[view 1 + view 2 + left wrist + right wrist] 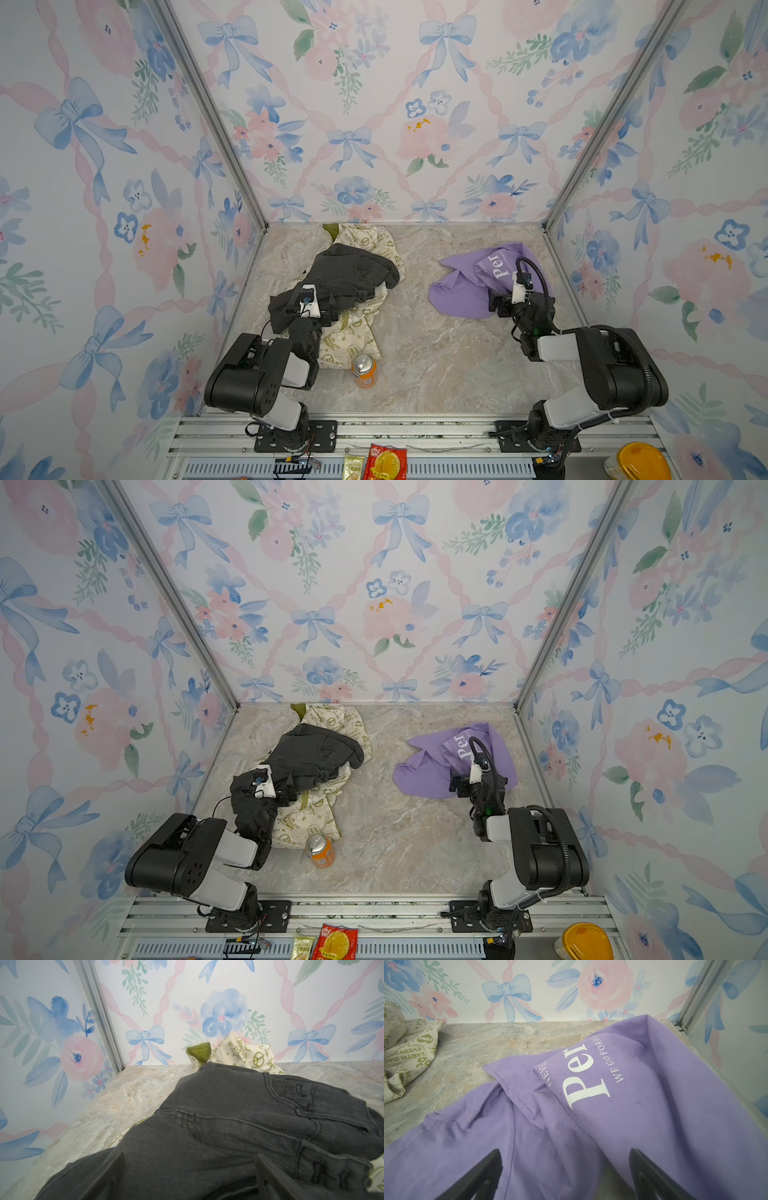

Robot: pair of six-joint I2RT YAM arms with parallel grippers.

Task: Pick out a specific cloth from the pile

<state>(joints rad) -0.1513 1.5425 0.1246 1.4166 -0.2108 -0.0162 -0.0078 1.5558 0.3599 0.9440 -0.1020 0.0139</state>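
Your right gripper [564, 1153] stood wide open and empty over the near edge of the lilac cloth [461, 286], which lay on the right of the table [424, 357], well apart from the pile [361, 332]. Your left gripper [190, 1156], also open and empty, hung over the charcoal garment [353, 270].

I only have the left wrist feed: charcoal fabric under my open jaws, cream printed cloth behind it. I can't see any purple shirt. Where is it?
Observer: The lilac T-shirt lies apart from the pile, on the right side of the table in both top views.
Operator: Is the right gripper near it?
Observer: The right gripper is over it, jaws open, gripping nothing.
Operator: Anything near my arm?
Observer: An orange can stands upright beside the cream cloth's near edge.
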